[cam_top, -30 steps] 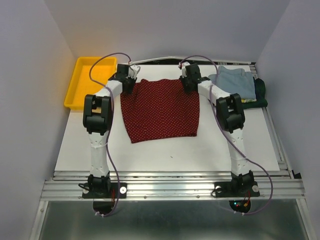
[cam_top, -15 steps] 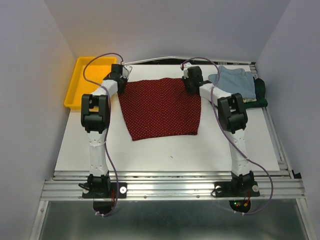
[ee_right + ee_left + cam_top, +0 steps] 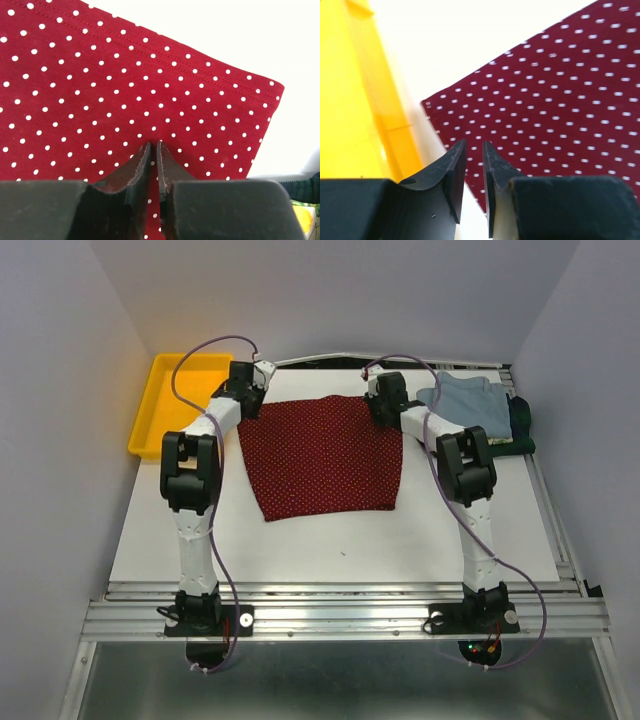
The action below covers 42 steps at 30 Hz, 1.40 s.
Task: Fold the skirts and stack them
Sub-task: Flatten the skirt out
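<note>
The dark red skirt with tiny white dots [image 3: 322,455] lies spread flat in the middle of the white table. My left gripper [image 3: 248,390] hovers by its far left corner [image 3: 427,106]. Its jaws stand a narrow gap apart with nothing between them [image 3: 474,144]. My right gripper [image 3: 383,402] is over the skirt's far right part [image 3: 125,85], inside the hem. Its jaws are nearly together [image 3: 154,144], and the cloth under them looks flat and unbunched. Folded skirts lie stacked at the back right: light blue [image 3: 470,403] on top, a yellow-green sliver [image 3: 495,441], and dark green [image 3: 520,435] beneath.
A yellow plastic tray [image 3: 165,415] stands at the back left, close beside the left gripper; its wall fills the left of the left wrist view [image 3: 350,100]. Purple cables loop over both wrists. Grey walls enclose the table on three sides.
The left gripper has risen over the far left corner and its jaws have narrowed. The skirt's far left corner now lies slightly more spread. The right gripper barely moved.
</note>
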Available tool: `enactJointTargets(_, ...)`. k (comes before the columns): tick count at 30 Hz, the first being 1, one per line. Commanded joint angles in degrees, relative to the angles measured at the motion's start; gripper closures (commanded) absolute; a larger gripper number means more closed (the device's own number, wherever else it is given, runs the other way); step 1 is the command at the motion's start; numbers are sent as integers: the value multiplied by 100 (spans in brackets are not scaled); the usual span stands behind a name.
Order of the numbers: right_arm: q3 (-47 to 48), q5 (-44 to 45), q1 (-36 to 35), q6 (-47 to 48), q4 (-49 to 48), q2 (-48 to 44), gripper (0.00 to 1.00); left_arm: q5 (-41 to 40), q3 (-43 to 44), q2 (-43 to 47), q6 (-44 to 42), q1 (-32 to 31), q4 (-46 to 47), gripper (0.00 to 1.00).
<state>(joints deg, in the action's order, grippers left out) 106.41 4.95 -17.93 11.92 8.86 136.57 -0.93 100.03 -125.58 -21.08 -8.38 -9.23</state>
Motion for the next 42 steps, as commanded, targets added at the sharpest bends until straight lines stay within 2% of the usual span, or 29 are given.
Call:
enactJointTargets(1, -76, -240, 97, 205, 1117, 36, 85, 435, 78, 341, 183, -85, -34, 69)
enactJointTargets(4, -444, -433, 97, 433, 1302, -209, 86, 777, -228, 866, 280, -85, -236, 68)
enactJointTargets(14, -2720, -1504, -43, 864, 2039, -1580, 90, 945, -2863, 2827, -54, -120, -702, 65)
enactJointTargets(16, -3176, -1742, -166, 943, 2242, -1913, 90, 1094, -3032, 3012, -37, -120, -860, 65)
enactJointTargets(22, -4110, -2507, -1132, 1049, 2989, -2635, 91, 1183, -3305, 3119, -63, -216, -1028, 65)
enactJointTargets(24, -4251, -2796, -1404, 944, 3218, -2802, 91, 1174, -3192, 2882, -54, -243, -1028, 65)
enactJointTargets(30, -4129, -3692, -1564, 645, 3745, -2707, 92, 1174, -2595, 1749, -45, -401, -1045, 65)
enactJointTargets(33, -4111, -4063, -1678, 592, 3842, -2653, 92, 1165, -1919, 967, -36, -497, -1142, 66)
enactJointTargets(37, -4234, -4344, -1889, 557, 3842, -2662, 92, 1200, -550, 44, -19, -681, -1457, 67)
enactJointTargets(42, -4138, -4897, -2030, 566, 3947, -3170, 85, 1314, 586, -721, -159, -1226, -1756, 67)
